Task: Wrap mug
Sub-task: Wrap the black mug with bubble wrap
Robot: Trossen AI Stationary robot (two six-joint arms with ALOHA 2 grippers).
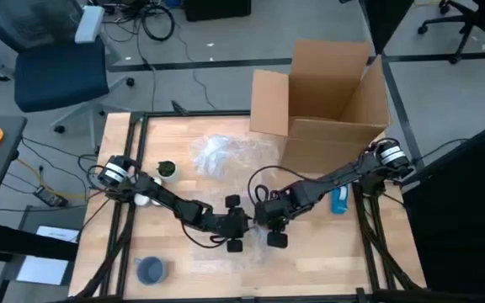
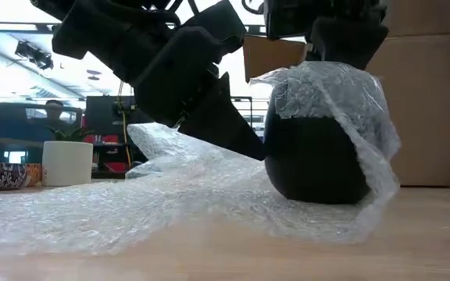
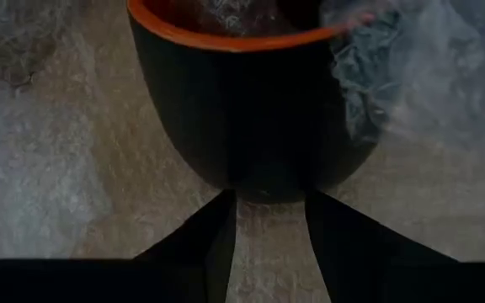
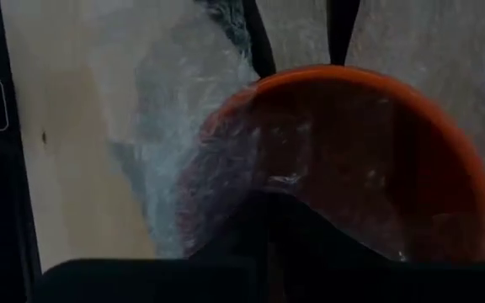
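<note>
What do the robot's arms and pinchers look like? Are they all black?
Mostly, yes. Both arms are dark and jointed, each with a white and silver ring at its base and thin black cables looping beside it. The left gripper and right gripper are chunky black blocks. Up close, the left gripper's fingers are flat, matte black wedges narrowing toward their tips.

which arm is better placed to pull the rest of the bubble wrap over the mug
Probably the left. Its hand sits low beside the mug, fingers apart over the loose bubble wrap. The right hand is above the mug, pinning wrap over its rim.
</note>
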